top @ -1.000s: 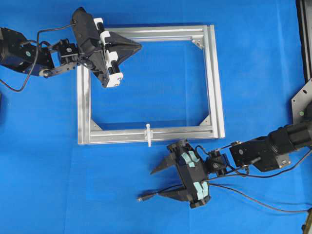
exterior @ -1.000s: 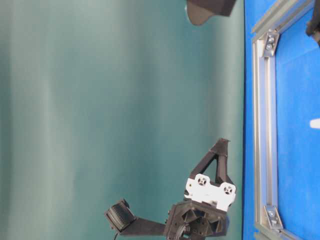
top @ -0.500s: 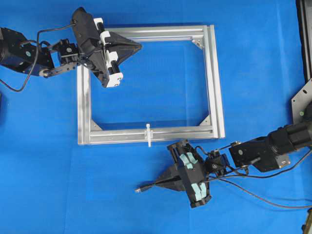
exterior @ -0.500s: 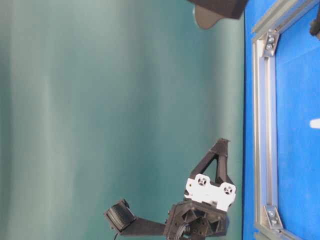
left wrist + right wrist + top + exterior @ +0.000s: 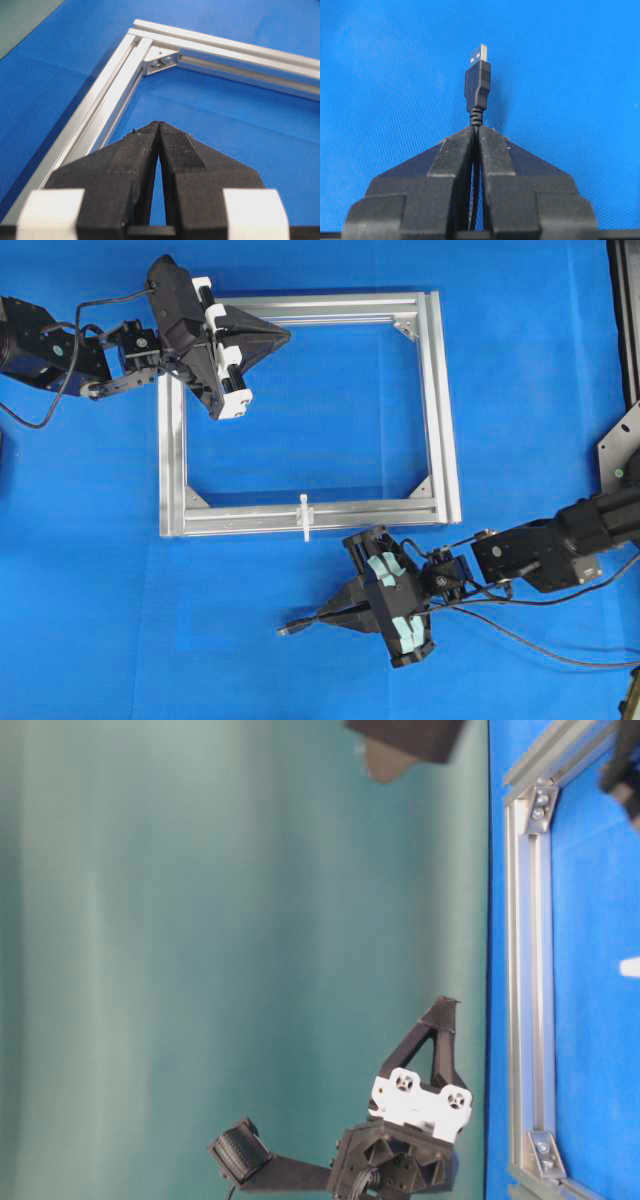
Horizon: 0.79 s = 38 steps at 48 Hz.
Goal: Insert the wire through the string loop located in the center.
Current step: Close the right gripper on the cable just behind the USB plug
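Now the right gripper (image 5: 322, 613) is pinching the wire (image 5: 477, 120) just behind its plug, with both black fingers pressed tight on the thin cable. From the right wrist camera, the USB plug (image 5: 478, 80) is sticking out past the fingertips, with its shiny metal end pointing away over the blue mat (image 5: 100, 590). From above, that plug end is lying near the mat, below the silver frame (image 5: 437, 410) and a little to the left of the string loop (image 5: 304, 517). That small white loop is sitting in the middle of the frame's lower bar, and it is not touching the wire. The rest of the wire is trailing off to the right, past the right arm. The left gripper (image 5: 283, 336) is hanging over the top left corner of the frame. Its fingers are pressed together with nothing between them, as the left wrist camera is showing, and a corner bracket (image 5: 162, 59) of the frame is sitting just ahead of its tips.
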Each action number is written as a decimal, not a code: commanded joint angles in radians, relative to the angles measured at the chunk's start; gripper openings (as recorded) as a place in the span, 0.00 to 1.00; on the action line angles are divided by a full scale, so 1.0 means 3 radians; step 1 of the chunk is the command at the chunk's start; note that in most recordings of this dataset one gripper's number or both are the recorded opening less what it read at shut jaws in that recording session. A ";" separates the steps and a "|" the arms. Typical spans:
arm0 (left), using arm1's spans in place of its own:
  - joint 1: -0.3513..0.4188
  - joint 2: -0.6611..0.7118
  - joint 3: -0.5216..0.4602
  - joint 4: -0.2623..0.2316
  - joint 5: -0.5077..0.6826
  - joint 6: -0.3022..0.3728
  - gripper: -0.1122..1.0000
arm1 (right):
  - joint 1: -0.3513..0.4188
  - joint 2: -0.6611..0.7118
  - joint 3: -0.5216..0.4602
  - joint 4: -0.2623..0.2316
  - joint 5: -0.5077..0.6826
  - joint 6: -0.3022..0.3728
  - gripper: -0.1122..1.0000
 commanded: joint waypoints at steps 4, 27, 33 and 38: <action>0.0010 -0.0118 -0.0031 0.0005 -0.0015 0.0000 0.10 | 0.0000 -0.0291 -0.0041 0.0000 0.0112 0.0000 0.08; 0.0010 -0.0118 -0.0026 0.0005 -0.0015 0.0000 0.10 | -0.0015 -0.0588 -0.0092 0.0000 0.0470 -0.0005 0.08; 0.0010 -0.0118 -0.0031 0.0010 -0.0015 0.0000 0.10 | -0.0015 -0.0588 -0.0087 0.0000 0.0470 -0.0005 0.08; 0.0010 -0.0118 -0.0031 0.0005 -0.0015 0.0000 0.10 | -0.0015 -0.0583 -0.0087 0.0005 0.0476 -0.0005 0.08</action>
